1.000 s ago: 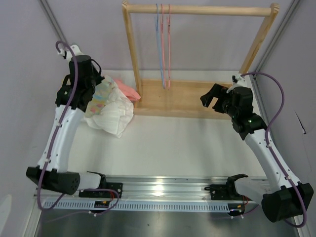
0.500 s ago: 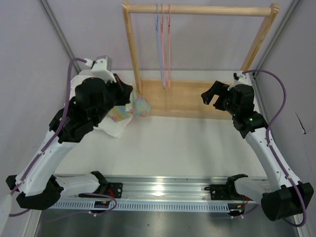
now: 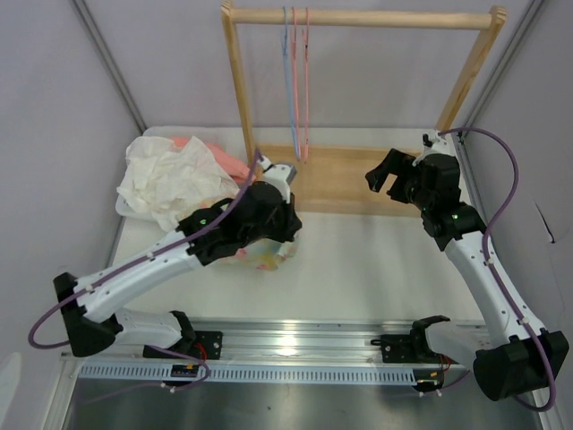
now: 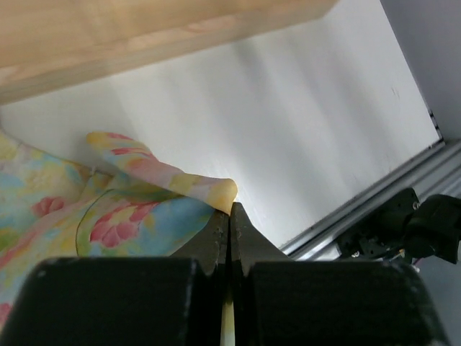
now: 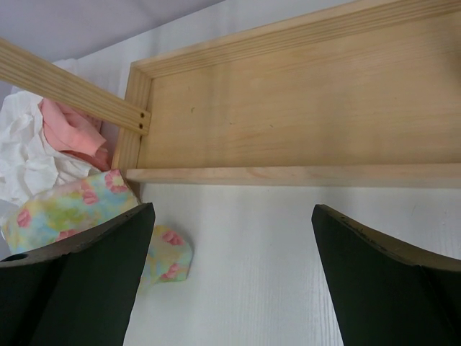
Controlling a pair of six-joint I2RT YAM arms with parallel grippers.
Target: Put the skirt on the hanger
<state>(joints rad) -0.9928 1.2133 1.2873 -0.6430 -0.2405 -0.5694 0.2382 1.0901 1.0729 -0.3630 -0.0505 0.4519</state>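
Note:
The skirt, yellow and light blue with pink flowers, hangs from my left gripper above the white table in front of the rack, partly under my left wrist. My left gripper is shut on an edge of the skirt; a strip of yellow cloth shows between the closed jaws. The light blue hanger hangs from the rack's top bar beside a pink one. My right gripper is open and empty, held above the right part of the rack's base. The right wrist view shows the skirt at its lower left.
The wooden rack stands at the back on its tray-like base. A crumpled white cloth and a salmon-pink garment lie at the back left. A metal rail runs along the near edge.
My left arm has swung from the back-left pile toward the table's middle, carrying the skirt away from the white cloth and lower, still held above the table. The right arm has barely moved.

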